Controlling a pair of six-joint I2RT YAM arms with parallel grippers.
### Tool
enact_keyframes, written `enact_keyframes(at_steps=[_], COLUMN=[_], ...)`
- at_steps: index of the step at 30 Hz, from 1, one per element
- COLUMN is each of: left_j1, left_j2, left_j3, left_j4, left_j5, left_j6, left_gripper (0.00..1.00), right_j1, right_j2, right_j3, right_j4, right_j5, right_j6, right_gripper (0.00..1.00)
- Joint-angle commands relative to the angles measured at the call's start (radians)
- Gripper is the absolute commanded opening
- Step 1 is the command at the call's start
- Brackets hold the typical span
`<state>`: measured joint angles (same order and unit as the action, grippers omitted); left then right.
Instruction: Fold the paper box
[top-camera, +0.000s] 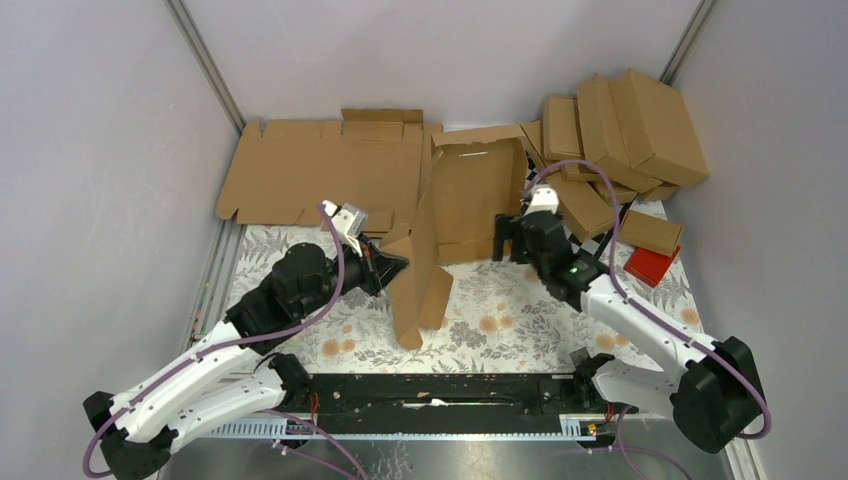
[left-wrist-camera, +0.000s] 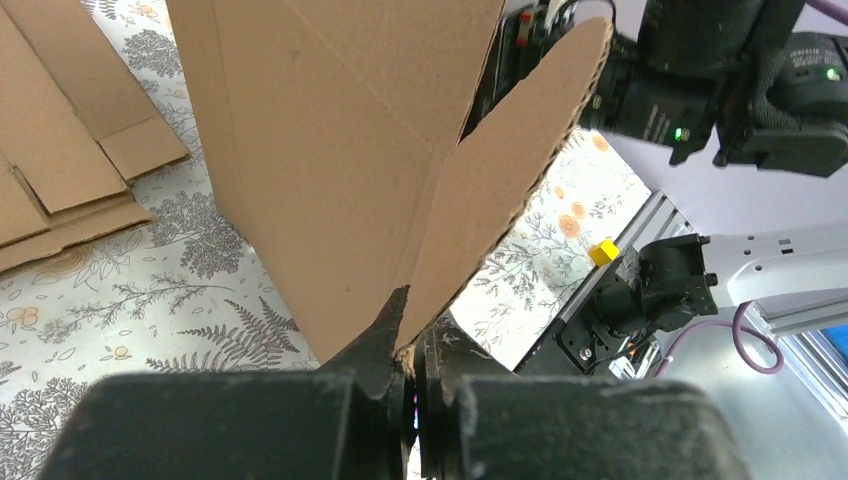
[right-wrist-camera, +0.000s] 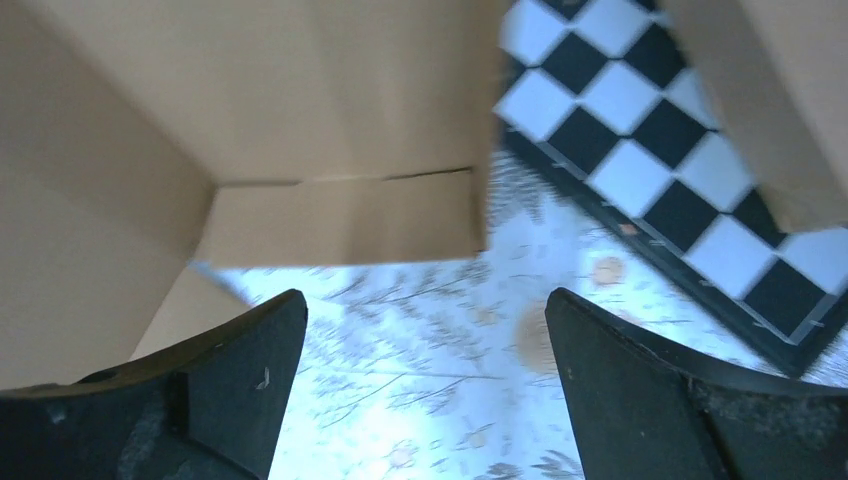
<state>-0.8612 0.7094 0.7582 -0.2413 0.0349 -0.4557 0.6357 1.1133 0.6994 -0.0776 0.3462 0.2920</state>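
From above, the paper box (top-camera: 465, 200) stands half-raised at mid-table between the arms, its tall side wall running from the near side towards the back. The left gripper (top-camera: 393, 267) meets that wall from the left. The right gripper (top-camera: 504, 243) sits just beside the box's right edge. A flat cardboard sheet (top-camera: 320, 170) and a stack of finished boxes (top-camera: 620, 130) crowd the back, so free room lies nearer the arms.

In the left wrist view, the left gripper (left-wrist-camera: 405, 352) is clenched on the wall's upper edge, where a rounded flap (left-wrist-camera: 520, 170) hinges off.

In the right wrist view (somewhat blurred), the right gripper (right-wrist-camera: 425, 335) is spread wide and holds nothing. The box's inner corner (right-wrist-camera: 215, 185) lies ahead to its left and the checkered board (right-wrist-camera: 650, 150) ahead to its right, so its next reach probably goes leftward.
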Motion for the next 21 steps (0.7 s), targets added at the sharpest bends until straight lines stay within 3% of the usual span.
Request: enact_keyframes(at_steps=[1, 6, 15, 18, 21], left_j1=[0.001, 0.002, 0.002, 0.002, 0.002], left_j2=[0.014, 0.033, 0.04, 0.04, 0.042], left_j3=[0.032, 0.064, 0.067, 0.069, 0.071], left_j4=[-0.09, -0.143, -0.141, -0.142, -0.142], left_j5=[-0.03, -0.075, -0.057, -0.054, -0.048], left_j6=[-0.056, -0.071, -0.073, -0.074, -0.069], left_gripper=[0.0, 0.0, 0.0, 0.0, 0.0], right_j1=[-0.192, -0.333, -0.352, -0.352, -0.351], right_j2=[-0.006, 0.014, 0.114, 0.173, 0.207], right_j3=[0.066, 0.106, 0.164, 0.187, 0.185], right_j4=[-0.096, -0.075, 0.067, 0.136, 0.188], right_j5=[-0.097, -0.225, -0.225, -0.256, -0.293], right_j6=[-0.021, -0.013, -0.037, -0.055, -0.062], right_gripper=[0.97, 0.99, 0.98, 0.95, 0.85])
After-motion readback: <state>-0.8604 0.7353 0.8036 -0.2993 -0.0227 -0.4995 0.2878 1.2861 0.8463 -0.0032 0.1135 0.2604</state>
